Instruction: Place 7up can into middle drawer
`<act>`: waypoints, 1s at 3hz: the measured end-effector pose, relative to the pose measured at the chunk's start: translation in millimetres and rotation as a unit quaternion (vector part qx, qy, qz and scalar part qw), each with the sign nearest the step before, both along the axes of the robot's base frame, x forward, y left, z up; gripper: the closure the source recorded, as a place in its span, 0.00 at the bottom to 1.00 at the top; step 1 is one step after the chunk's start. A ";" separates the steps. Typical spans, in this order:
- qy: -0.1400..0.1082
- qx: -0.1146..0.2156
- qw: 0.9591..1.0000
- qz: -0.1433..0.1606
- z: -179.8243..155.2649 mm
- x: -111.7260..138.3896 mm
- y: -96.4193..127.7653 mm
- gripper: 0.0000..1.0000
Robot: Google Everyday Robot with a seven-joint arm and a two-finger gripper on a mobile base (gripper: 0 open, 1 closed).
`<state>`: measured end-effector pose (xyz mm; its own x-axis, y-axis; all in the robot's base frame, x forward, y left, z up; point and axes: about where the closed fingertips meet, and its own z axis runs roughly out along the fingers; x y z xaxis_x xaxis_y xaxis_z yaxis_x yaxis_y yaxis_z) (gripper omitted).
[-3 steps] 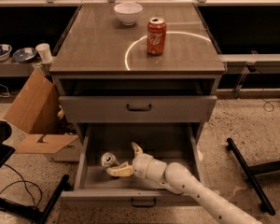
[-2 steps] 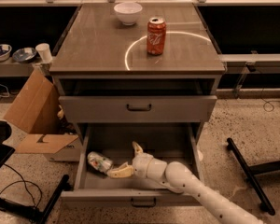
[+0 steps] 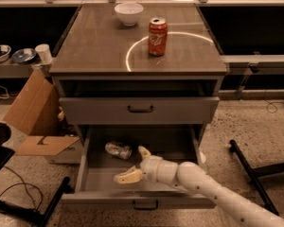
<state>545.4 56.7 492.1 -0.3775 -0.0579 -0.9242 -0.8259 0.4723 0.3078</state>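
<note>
The 7up can lies on its side inside the open middle drawer, toward its back left. My gripper is open and empty inside the drawer, just right of and in front of the can, not touching it. One finger points left, the other points up and back. The white arm reaches in from the lower right.
An orange-red soda can and a white bowl stand on the cabinet top. The upper drawer is shut. A cardboard box sits left of the cabinet. A black stand leg lies at the right.
The can has rolled from beside the finger to the back left of the drawer. The gripper has stayed nearly still, open.
</note>
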 end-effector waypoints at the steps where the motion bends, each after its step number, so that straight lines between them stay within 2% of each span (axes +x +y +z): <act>1: 0.018 -0.037 0.999 0.032 49.8 -38.6 -24.7 0.00; 2: 0.001 -0.083 0.994 0.064 117.1 -57.6 -52.8 0.00; 3: -0.010 -0.105 0.990 0.097 168.2 -63.5 -70.2 0.00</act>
